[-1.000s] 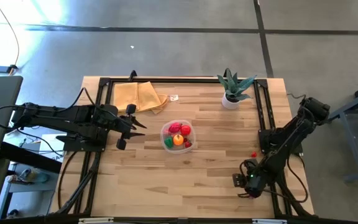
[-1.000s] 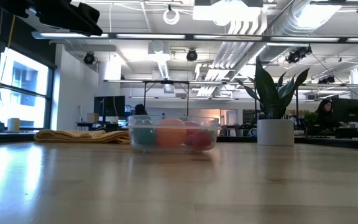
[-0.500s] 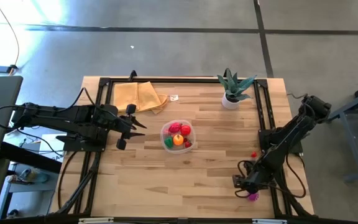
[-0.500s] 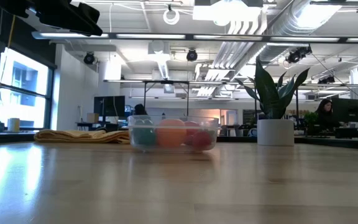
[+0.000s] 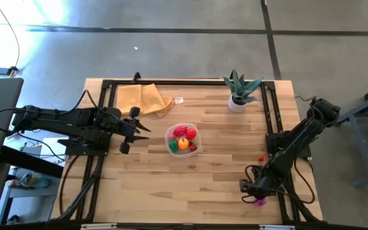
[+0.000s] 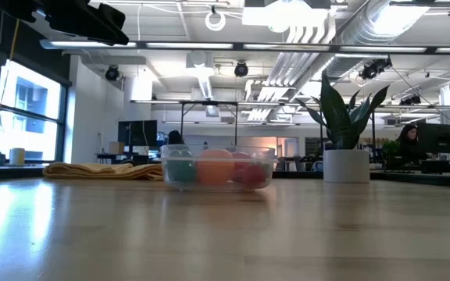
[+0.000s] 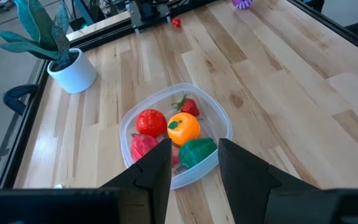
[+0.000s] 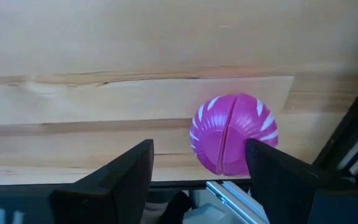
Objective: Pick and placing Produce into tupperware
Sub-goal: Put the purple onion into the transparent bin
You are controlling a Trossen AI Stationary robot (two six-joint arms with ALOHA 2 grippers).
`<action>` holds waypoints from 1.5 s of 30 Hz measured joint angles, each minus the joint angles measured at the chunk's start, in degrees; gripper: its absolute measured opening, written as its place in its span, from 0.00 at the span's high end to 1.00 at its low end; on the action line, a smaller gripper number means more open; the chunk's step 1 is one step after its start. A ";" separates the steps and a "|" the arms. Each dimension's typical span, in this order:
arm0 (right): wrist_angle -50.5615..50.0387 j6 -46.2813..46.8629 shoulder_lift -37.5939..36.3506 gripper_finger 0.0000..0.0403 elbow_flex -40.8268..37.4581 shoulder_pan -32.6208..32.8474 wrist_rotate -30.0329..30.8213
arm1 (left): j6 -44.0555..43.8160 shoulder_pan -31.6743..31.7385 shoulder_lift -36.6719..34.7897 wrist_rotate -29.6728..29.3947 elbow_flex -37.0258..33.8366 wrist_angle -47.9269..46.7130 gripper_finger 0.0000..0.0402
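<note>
The clear tupperware (image 5: 183, 140) at frame centre holds 5 toys, while a magenta piece (image 5: 259, 202) and a small red one (image 5: 260, 158) remain out at lower right; right tool (image 5: 254, 193) wide over the magenta, left tool (image 5: 139, 128) partly open, empty.

A folded tan cloth (image 5: 143, 99) and potted plant (image 5: 239, 90) sit at the table's (image 5: 171, 179) far edge.

The desk (image 5: 190, 179) is made of pale wood planks with a smooth, slightly shiny finish, bordered by matt black metal rails (image 5: 270, 115). The tupperware (image 7: 219, 121) is seen as clear, glossy plastic, and the produce (image 7: 183, 127) inside it as smooth, shiny plastic. A magenta piece (image 8: 234, 133) with white stripes shows a smooth, matt skin. The tan cloth (image 5: 142, 99) appears soft and matt. The plant's pot (image 7: 73, 71) is matt white.
</note>
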 joint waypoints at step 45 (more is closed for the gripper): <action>-14.17 6.18 9.14 0.39 12.24 2.80 -2.40 | 0.00 0.00 -0.01 0.01 0.00 -0.02 0.70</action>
